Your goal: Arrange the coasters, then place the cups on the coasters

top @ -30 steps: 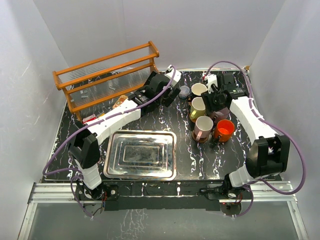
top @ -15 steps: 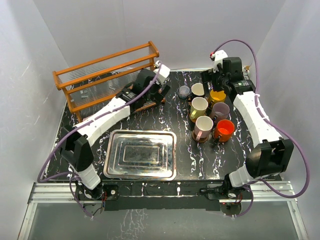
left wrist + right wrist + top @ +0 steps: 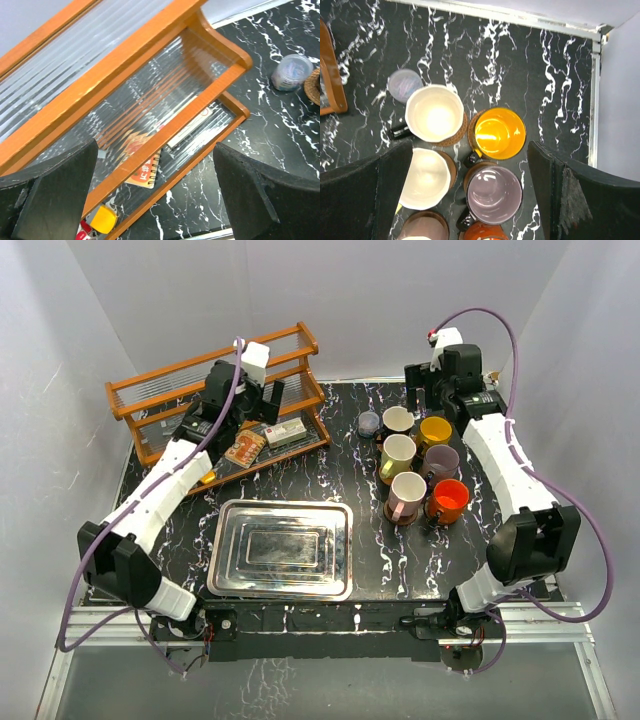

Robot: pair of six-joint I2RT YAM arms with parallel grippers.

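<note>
Right claw [image 3: 470, 155]: spread as wide as it goes, gripping nothing; hangs high over the far end of the cups, centre of the right wrist view, probably to stay clear of the rims. Directly beneath, yellow cup [image 3: 500, 132] and cream cup [image 3: 434, 119], each on a coaster [image 3: 459, 137]; lower in frame, purple cup [image 3: 495, 195] and olive cup [image 3: 426, 177], brown edges peeping out under both. In the top view, pink cup [image 3: 407, 488] and red cup [image 3: 447, 498] nearest the arm bases; coasters under these two hard to make out. Two tidy columns of three at centre right; by the look of it, task about done.

Left claw [image 3: 155, 165]: equally wide, holding nothing; parked over the wooden rack [image 3: 220, 47] at upper left, well apart from the cups, likely to keep out of the way. A notebook [image 3: 145, 172] on the lowest shelf.

Around: small grey pot [image 3: 405, 85] just beside the cream cup, upper left of it, the one thing close enough to get knocked; metal tray [image 3: 283, 508] at lower centre, apart from everything.
</note>
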